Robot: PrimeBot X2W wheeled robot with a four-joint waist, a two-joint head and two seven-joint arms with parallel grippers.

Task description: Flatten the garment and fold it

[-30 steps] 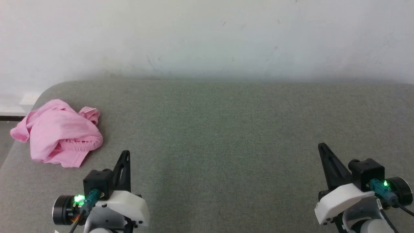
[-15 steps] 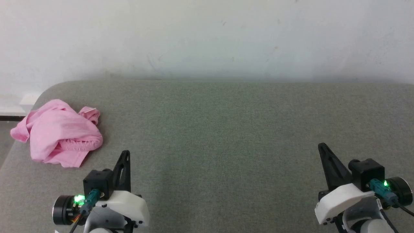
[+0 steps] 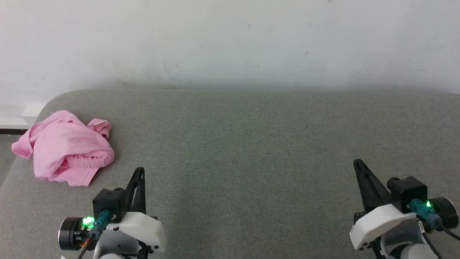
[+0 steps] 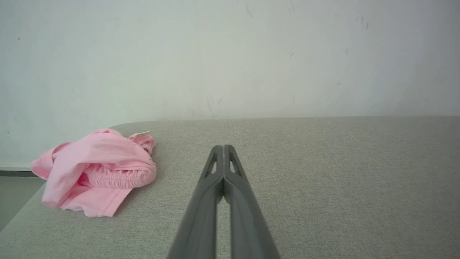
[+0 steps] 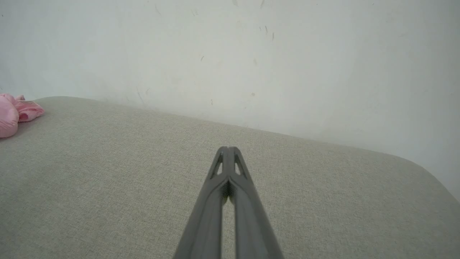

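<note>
The garment (image 3: 64,147) lies in a crumpled pink heap at the left of the head view, on the grey fabric-covered bench (image 3: 251,151) close to its rounded far-left corner, with one fold hanging over the left edge. In the left wrist view the garment (image 4: 97,169) sits at the middle left of the frame. Its gathered waistband (image 4: 118,178) bulges toward the camera, a flat hemmed piece is spread below it, and a small white label (image 4: 143,133) pokes out at the top.

The left end effector (image 3: 140,172) is at the lower left of the head view, narrow, its two dark fingers pressed together and holding nothing. It is near the garment but apart from it, and in its own wrist view the tips (image 4: 223,148) meet above bare fabric.

The right end effector (image 3: 357,162) is at the lower right, likewise pinched together and empty (image 5: 227,149), well apart from the garment (image 5: 10,115), which shows at the far left edge of the right wrist view. A pale, scuffed wall (image 3: 230,43) fills the upper part of the head view.
</note>
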